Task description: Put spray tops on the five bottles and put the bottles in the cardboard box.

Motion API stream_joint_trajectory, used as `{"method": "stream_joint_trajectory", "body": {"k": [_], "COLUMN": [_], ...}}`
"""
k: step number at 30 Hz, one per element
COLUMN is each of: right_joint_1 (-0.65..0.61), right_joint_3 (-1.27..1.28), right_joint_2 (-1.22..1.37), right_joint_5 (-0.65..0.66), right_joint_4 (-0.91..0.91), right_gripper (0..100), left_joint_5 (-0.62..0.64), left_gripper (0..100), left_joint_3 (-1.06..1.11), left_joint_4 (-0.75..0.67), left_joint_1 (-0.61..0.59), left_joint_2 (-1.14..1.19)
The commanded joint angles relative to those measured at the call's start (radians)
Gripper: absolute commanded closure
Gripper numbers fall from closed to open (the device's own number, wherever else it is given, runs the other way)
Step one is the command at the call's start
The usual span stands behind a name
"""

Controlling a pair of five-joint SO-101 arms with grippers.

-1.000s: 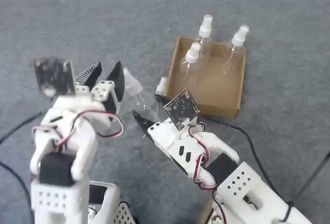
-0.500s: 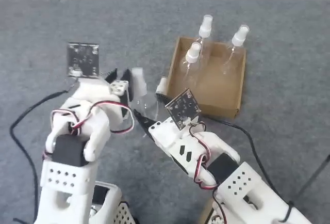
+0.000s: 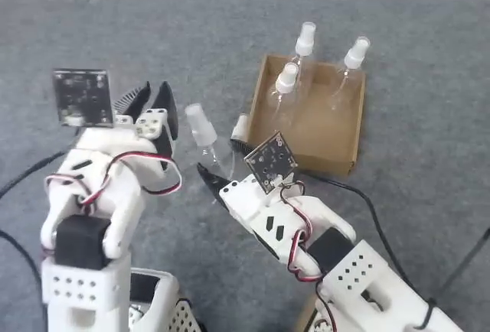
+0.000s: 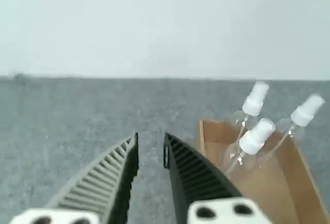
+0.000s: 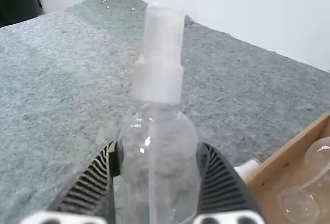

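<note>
- Slippage is looking like your main risk: your right gripper [image 3: 220, 162] is clamping the clear bottle [image 3: 213, 151] around its smooth, round belly. A quick swing is likely tilting it or dropping it.
- Looseness is the next worry: the spray top [image 3: 196, 118] is sitting on that bottle's neck. You are not able to tell whether it is screwed tight, so a bump may be knocking it off.
- Position check: the clear bottle is standing roughly upright near the middle of the high view. The cardboard box [image 3: 321, 161] is lying near, at its 2 o'clock.
- Clipping is possible on a low path, with the bottle's base catching the box's left rim.
- Clutter is sitting in the way: a small white piece [image 3: 241, 126] is lying just beside the box's left wall, at 3 o'clock from the spray top. What it is isn't showing, and you may be shoving it.
- Collision with your left gripper [image 3: 155, 89] is possible. It is hanging near, at 10 o'clock of the clear bottle, with its fingers slightly apart and nothing between them.
- Contents: the box is holding three capped bottles.
  - the far bottle [image 3: 302, 68] at its 11 o'clock corner
  - the left-wall bottle [image 3: 282, 104] at 9 o'clock
  - the right bottle [image 3: 342, 87] at 1 o'clock
- Toppling is a risk, since they are looking tilted, so a careless drop-in may be knocking them over.
- Bare floor is showing toward the box's 5 o'clock, so you are best aiming there.
</note>
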Motion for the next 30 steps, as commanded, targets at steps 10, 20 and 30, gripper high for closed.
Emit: {"method": "stream_joint_trajectory", "body": {"k": [10, 20, 30], "right_joint_1": [0.01, 0.012, 0.013], "right_joint_3": [-0.015, -0.005, -0.005], "right_joint_2": [-0.036, -0.036, -0.036], "right_joint_5": [-0.009, -0.009, -0.009], "right_joint_4": [-0.021, -0.022, -0.018], "right_gripper": [99.3, 99.3, 99.3], "left_joint_5": [-0.031, -0.023, -0.023], "left_gripper": [93, 93, 93], "left_joint_3": [0.124, 0.163, 0.173], "left_joint_4": [-0.021, -0.028, -0.028], "left_joint_1": [0.11, 0.104, 0.104], "left_joint_2": [-0.04, -0.041, -0.041]}}
